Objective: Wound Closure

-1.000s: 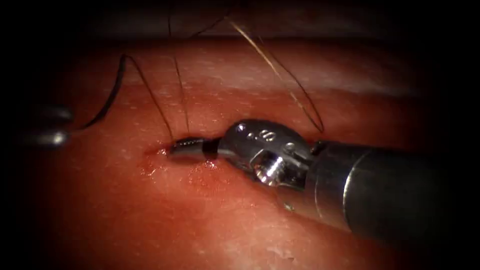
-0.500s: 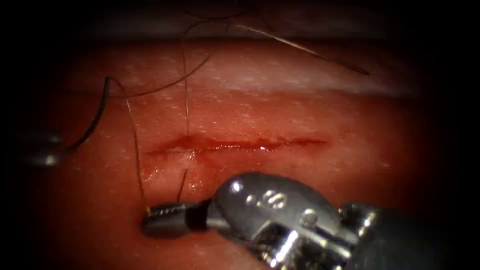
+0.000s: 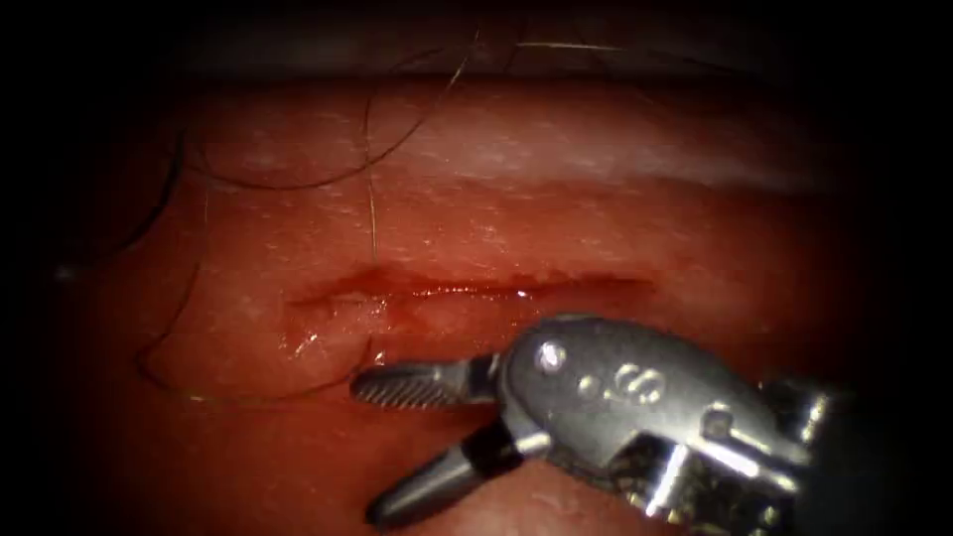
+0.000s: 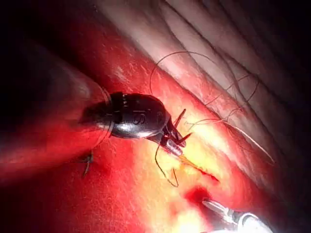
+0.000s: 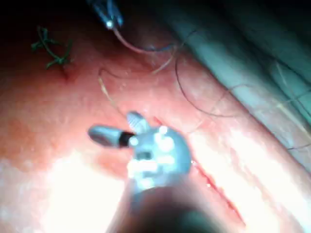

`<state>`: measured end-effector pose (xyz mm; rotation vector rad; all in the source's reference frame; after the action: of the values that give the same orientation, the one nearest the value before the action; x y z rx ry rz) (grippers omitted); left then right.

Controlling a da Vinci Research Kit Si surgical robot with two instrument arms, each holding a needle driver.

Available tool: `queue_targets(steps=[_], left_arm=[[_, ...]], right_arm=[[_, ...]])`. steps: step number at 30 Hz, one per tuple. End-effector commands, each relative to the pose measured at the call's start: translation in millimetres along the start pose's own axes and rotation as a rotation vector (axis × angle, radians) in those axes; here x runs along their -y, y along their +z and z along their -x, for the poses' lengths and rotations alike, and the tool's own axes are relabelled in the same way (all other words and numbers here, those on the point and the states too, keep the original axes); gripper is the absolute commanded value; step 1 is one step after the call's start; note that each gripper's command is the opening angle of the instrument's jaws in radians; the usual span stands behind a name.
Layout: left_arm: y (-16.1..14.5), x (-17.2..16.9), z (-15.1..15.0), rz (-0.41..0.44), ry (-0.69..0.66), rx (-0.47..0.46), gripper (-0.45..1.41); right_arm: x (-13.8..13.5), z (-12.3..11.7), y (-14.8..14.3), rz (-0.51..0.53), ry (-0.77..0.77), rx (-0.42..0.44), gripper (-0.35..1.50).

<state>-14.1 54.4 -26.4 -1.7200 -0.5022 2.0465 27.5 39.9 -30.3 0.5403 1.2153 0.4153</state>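
Well left of the cut, the left arm's dark needle driver [image 5: 109,17] gripped the thin curved steel needle [image 5: 136,48] close to one end, as far as could be told, with the needle arcing free above the tissue and not in it. Half a second before, that tool had shown dimly farther in toward the cut. The fine dark thread [image 3: 298,184] now lay slack in a wide loop left of the cut and just below its left end, where before it ran taut down to the other tool. The narrow, wet, horizontal cut [image 3: 476,290] in the pink pork-belly tissue [image 3: 596,199] gaped slightly, with red fluid [image 3: 397,310] along it. Just below the cut, the right arm's silver needle driver [image 3: 365,449] had let go of the thread: its serrated jaws stood spread apart and held nothing. Small stamped characters on its housing could not be read.
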Motion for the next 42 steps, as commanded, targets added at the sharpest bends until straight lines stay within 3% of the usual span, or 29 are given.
queue_targets(steps=[1, 4, 10, 12, 20, 22, 25, 27, 36, 42], left_arm=[[0.3, 0.6, 0.9, -0.004, -0.003, 0.000, -0.35], [-0.6, 1.4, 1.5, -0.028, -0.013, 0.001, -0.35], [0.4, 0.9, 1.4, -0.029, -0.018, 0.001, -0.35], [0.7, 0.8, 1.4, -0.029, -0.018, 0.001, -0.35], [0.7, 0.9, 1.4, -0.028, -0.018, 0.001, -0.35], [0.7, 0.9, 1.5, -0.028, -0.018, 0.001, -0.35], [0.7, 0.9, 1.6, -0.029, -0.017, 0.001, -0.35], [0.8, 0.9, 1.6, -0.030, -0.016, 0.001, -0.35], [1.0, 0.9, 1.8, -0.030, -0.015, 0.002, -0.35], [1.5, 0.8, 2.3, -0.023, -0.022, 0.002, -0.35]], right_arm=[[-0.9, 0.7, 0.1, 0.012, -0.021, 0.001, 1.16], [-2.2, 1.9, 0.4, 0.063, -0.079, 0.003, 1.09], [-4.8, 5.6, 4.7, 0.153, -0.145, 0.058, 0.99], [-6.4, 6.6, 5.9, 0.230, -0.175, 0.063, 0.91], [-6.9, 9.1, 7.4, 0.160, -0.217, 0.117, 0.67], [-6.8, 9.0, 7.8, 0.141, -0.222, 0.121, 0.47], [-6.5, 8.8, 8.0, 0.124, -0.238, 0.123, -0.12], [-6.5, 8.7, 7.9, 0.123, -0.249, 0.124, -0.35], [-6.0, 8.3, 7.3, 0.099, -0.266, 0.149, -0.35], [-1.6, 5.4, 6.7, -0.050, -0.238, 0.174, -0.35]])
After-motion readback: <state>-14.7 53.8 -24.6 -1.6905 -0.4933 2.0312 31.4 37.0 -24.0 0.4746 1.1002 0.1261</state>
